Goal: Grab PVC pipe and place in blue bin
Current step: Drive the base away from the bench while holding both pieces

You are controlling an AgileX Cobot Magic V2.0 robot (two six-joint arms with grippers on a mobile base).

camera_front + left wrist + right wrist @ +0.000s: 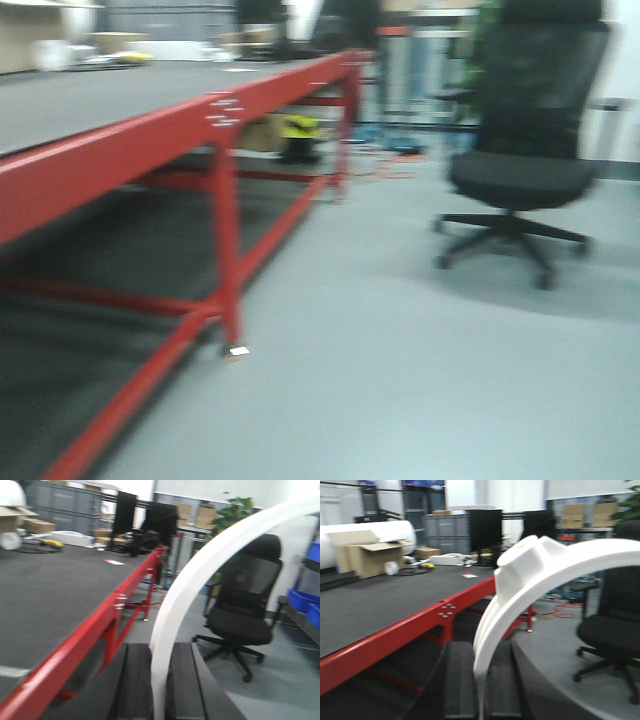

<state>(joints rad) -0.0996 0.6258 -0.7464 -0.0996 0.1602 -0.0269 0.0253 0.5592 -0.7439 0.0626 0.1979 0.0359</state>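
Observation:
My left gripper [159,680] is shut on a curved white PVC pipe [210,565] that arcs up and to the right across the left wrist view. My right gripper [480,685] is shut on a curved white PVC pipe fitting [530,575] with a thick collar, arcing up to the right. Blue bins [305,602] stand on a shelf at the far right of the left wrist view. Neither gripper shows in the front view.
A long red-framed table [215,110] with a dark top runs along the left, one leg [228,250] on the grey floor. A black office chair [520,160] stands ahead right. Boxes [362,555] and clutter lie on the table's far end.

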